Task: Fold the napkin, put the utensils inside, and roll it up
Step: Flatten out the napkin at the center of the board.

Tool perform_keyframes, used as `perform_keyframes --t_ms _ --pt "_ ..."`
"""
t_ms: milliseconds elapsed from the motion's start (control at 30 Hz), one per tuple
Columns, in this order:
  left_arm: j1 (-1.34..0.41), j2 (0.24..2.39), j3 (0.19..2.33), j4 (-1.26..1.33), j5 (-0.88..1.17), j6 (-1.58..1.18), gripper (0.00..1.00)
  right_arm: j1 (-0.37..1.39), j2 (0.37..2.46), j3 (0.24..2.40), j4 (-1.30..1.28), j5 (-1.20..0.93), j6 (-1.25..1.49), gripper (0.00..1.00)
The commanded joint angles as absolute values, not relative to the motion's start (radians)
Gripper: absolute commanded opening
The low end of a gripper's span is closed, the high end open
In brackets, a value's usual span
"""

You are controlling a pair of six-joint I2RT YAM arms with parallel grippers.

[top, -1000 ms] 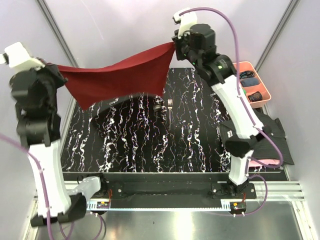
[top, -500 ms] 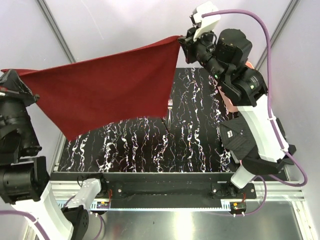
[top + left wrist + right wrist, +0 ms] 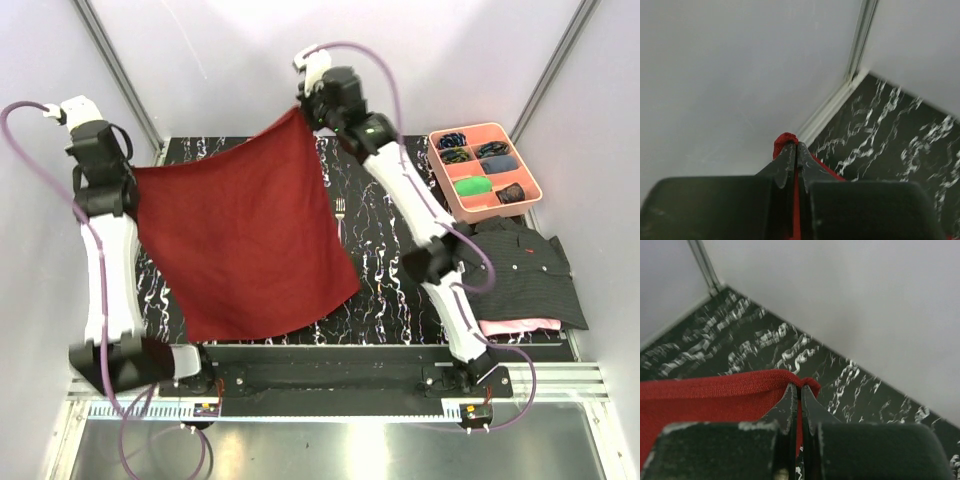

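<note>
The dark red napkin [image 3: 245, 240] hangs spread out as a flat sheet over the left half of the table, its lower edge near the table's front. My left gripper [image 3: 136, 172] is shut on its upper left corner, and a red tuft [image 3: 784, 139] shows past the shut gripper [image 3: 796, 146] in the left wrist view. My right gripper [image 3: 303, 110] is shut on the upper right corner. In the right wrist view the napkin's hem [image 3: 715, 387] runs left from that gripper [image 3: 800, 388]. A silver fork [image 3: 340, 211] lies on the table just right of the cloth. The spoon is hidden.
The black marbled table [image 3: 390, 290] shows between the napkin and the things on the right. A salmon tray [image 3: 539, 187] with several filled compartments stands at the back right. A dark striped shirt [image 3: 525, 265] lies over a pink cloth [image 3: 520, 326] at the right edge. Grey walls close in on three sides.
Both arms swung: the right gripper moved left and the left gripper came in from the far left. The napkin went from stretched high and wide to hanging flatter and lower.
</note>
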State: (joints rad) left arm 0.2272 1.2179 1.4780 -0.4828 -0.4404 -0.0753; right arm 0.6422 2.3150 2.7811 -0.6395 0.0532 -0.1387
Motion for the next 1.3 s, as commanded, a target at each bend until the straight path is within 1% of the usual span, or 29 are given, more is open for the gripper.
perform_keyframes --t_ms 0,33,67,100,133,167,200,233,267,333,367,433,467,500,533,600,633,700,733,867,933,1000,1033,1100,1133,1167,1200,1233,1267 --pt "0.34 1.35 1.509 -0.405 -0.368 -0.155 0.0 0.589 2.485 2.823 -0.468 -0.028 -0.104 0.0" --pt "0.344 1.37 1.508 -0.387 -0.368 -0.155 0.02 0.583 2.511 2.81 -0.427 -0.037 -0.089 0.0" --pt "0.347 1.406 1.511 -0.355 -0.347 -0.149 0.17 0.577 2.56 2.806 -0.387 -0.05 -0.072 0.0" --pt "0.345 1.423 1.522 -0.348 -0.321 -0.144 0.33 0.568 2.581 2.806 -0.33 -0.084 -0.055 0.02" --pt "0.345 1.437 1.534 -0.35 -0.296 -0.146 0.69 0.552 2.6 2.81 -0.313 -0.11 -0.026 0.35" --pt "0.344 1.451 1.543 -0.35 -0.261 -0.152 0.78 0.548 2.624 2.819 -0.302 -0.132 -0.015 0.57" --pt "0.344 1.453 1.545 -0.347 -0.253 -0.156 0.84 0.545 2.626 2.821 -0.305 -0.15 -0.006 0.79" --pt "0.344 1.453 1.54 -0.347 -0.241 -0.158 0.87 0.545 2.619 2.813 -0.316 -0.15 -0.006 0.96" --pt "0.342 1.448 1.534 -0.347 -0.236 -0.158 0.91 0.545 2.578 2.759 -0.331 -0.152 -0.006 1.0" --pt "0.342 1.433 1.504 -0.347 -0.218 -0.163 0.92 0.545 2.507 2.657 -0.333 -0.144 -0.008 1.0" --pt "0.333 1.416 1.49 -0.347 -0.2 -0.163 0.93 0.543 2.426 2.538 -0.334 -0.127 -0.006 1.0" --pt "0.315 1.394 1.451 -0.354 -0.184 -0.158 0.94 0.543 2.344 2.423 -0.347 -0.123 -0.006 1.0" --pt "0.289 1.376 1.439 -0.36 -0.172 -0.155 0.94 0.543 2.271 2.313 -0.371 -0.123 0.029 1.0" --pt "0.273 1.367 1.425 -0.365 -0.16 -0.15 0.95 0.543 2.234 2.257 -0.382 -0.127 0.06 1.0" --pt "0.258 1.355 1.393 -0.371 -0.137 -0.149 0.95 0.543 2.196 2.135 -0.387 -0.139 0.077 1.0" --pt "0.209 1.321 1.352 -0.371 -0.117 -0.167 0.97 0.543 2.082 2.002 -0.388 -0.178 0.133 1.0" --pt "0.189 1.313 1.307 -0.376 -0.065 -0.211 0.97 0.543 2.048 1.885 -0.388 -0.187 0.149 1.0" --pt "0.161 1.29 1.26 -0.376 -0.02 -0.262 0.97 0.543 1.952 1.774 -0.39 -0.193 0.21 1.0" --pt "0.122 1.282 1.212 -0.374 -0.006 -0.291 0.97 0.543 1.919 1.669 -0.388 -0.186 0.23 1.0" --pt "-0.029 1.276 1.138 -0.388 -0.012 -0.298 0.97 0.545 1.737 1.426 -0.405 -0.183 0.305 0.98" --pt "-0.128 1.267 1.099 -0.393 -0.006 -0.317 0.93 0.543 1.656 1.299 -0.42 -0.167 0.339 0.97" --pt "-0.213 1.262 1.068 -0.387 -0.006 -0.34 0.91 0.542 1.609 1.226 -0.459 -0.095 0.382 0.97" --pt "-0.301 1.267 1.039 -0.371 -0.006 -0.351 0.89 0.531 1.57 1.166 -0.469 -0.074 0.394 0.97" --pt "-0.395 1.281 1.005 -0.342 -0.005 -0.373 0.81 0.508 1.534 1.114 -0.486 -0.019 0.432 0.96" --pt "-0.488 1.301 0.976 -0.304 -0.014 -0.396 0.78 0.471 1.508 1.082 -0.494 -0.005 0.443 0.96" --pt "-0.536 1.313 0.963 -0.284 -0.018 -0.409 0.72 0.439 1.496 1.069 -0.508 0.033 0.454 0.96" --pt "-0.584 1.328 0.956 -0.266 -0.023 -0.432 0.7 0.407 1.482 1.06 -0.514 0.04 0.468 0.96" --pt "-0.676 1.363 0.951 -0.232 -0.029 -0.44 0.67 0.378 1.45 1.045 -0.517 0.044 0.474 0.96" --pt "-0.719 1.383 0.954 -0.218 -0.032 -0.448 0.64 0.314 1.43 1.039 -0.522 0.052 0.48 0.96"
